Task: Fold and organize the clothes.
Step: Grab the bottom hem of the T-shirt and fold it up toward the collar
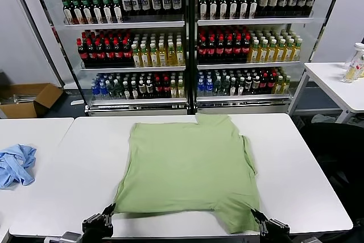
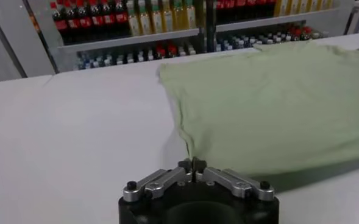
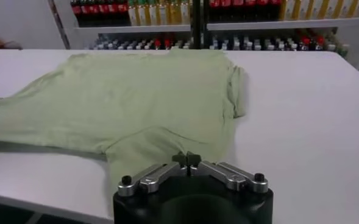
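Observation:
The light green shirt (image 1: 190, 166) lies partly on the white table (image 1: 301, 180), its near edge held up by both my grippers, plain side up; its checkered print and buttons are hidden. It also shows in the left wrist view (image 2: 277, 97) and the right wrist view (image 3: 136, 100). My left gripper (image 1: 109, 211) is shut on the shirt's near left corner (image 2: 192, 163), holding it above the table. My right gripper (image 1: 255, 215) is shut on the shirt's near right part, holding it above the table.
A light blue cloth (image 1: 16, 163) lies on the adjoining table at the left. Glass-door coolers full of bottles (image 1: 187, 38) stand behind the table. A cardboard box (image 1: 28, 98) sits on the floor far left. Another white table (image 1: 341, 83) stands at the right.

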{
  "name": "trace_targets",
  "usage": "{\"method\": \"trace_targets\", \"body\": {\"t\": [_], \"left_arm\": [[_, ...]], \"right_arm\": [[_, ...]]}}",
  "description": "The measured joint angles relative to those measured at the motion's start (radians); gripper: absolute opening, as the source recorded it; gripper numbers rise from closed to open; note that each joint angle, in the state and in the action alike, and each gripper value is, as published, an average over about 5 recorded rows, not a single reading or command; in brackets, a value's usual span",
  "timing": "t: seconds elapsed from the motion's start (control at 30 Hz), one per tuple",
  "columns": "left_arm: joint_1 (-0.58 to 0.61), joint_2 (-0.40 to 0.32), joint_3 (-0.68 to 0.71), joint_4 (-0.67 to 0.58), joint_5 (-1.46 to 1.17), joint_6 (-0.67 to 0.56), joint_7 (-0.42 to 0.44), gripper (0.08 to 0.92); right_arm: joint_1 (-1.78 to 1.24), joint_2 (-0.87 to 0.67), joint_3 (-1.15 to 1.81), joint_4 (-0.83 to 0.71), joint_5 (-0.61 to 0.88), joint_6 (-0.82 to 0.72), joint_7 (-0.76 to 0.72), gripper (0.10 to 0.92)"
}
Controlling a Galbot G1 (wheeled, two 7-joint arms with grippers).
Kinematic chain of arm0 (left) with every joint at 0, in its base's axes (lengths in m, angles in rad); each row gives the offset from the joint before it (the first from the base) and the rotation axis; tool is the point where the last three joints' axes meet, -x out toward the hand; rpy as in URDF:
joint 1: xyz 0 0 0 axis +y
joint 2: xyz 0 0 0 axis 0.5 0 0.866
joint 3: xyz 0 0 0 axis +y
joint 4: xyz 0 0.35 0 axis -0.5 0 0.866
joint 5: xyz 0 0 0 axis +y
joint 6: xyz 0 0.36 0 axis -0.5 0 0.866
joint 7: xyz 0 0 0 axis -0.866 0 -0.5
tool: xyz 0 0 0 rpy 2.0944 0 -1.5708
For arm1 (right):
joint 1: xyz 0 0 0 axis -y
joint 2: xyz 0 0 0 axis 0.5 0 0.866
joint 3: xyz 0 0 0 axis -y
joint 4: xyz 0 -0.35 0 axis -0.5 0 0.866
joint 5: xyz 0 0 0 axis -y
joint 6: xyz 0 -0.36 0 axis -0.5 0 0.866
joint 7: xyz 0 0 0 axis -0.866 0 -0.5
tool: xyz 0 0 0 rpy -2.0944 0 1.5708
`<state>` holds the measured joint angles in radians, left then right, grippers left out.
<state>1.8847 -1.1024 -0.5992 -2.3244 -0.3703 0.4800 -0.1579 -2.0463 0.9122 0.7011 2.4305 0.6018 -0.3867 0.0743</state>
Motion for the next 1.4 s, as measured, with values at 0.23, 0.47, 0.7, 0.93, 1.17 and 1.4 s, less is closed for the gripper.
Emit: {"method": "trace_targets", "body": {"t": [0.23, 0.47, 0.7, 0.93, 1.17, 1.4], "left_arm": [[0.073, 0.023, -0.034, -0.086, -0.011, 0.019, -0.021, 0.084], [-0.023, 0.050, -0.053, -0.073, -0.079, 0.021, -0.014, 0.084], [-0.219, 0.045, 0.007, 0.057, -0.127, -0.010, 0.009, 0.084], [-0.401, 0.031, 0.077, 0.213, -0.152, -0.042, 0.026, 0.084], [-0.540, 0.025, 0.135, 0.342, -0.160, -0.058, 0.034, 0.084], [-0.634, 0.011, 0.175, 0.444, -0.143, -0.069, 0.038, 0.146]], "right_arm": [[0.029, -0.021, 0.042, 0.046, 0.048, -0.035, 0.014, 0.106], [0.237, -0.025, -0.022, -0.017, 0.091, -0.077, 0.059, 0.106], [0.470, -0.006, -0.142, -0.135, 0.083, -0.096, 0.082, 0.106], [0.641, 0.020, -0.253, -0.243, 0.044, -0.100, 0.094, 0.106], [0.747, 0.033, -0.320, -0.332, 0.006, -0.101, 0.106, 0.106], [0.788, 0.047, -0.370, -0.400, -0.029, -0.099, 0.103, 0.159]]}}
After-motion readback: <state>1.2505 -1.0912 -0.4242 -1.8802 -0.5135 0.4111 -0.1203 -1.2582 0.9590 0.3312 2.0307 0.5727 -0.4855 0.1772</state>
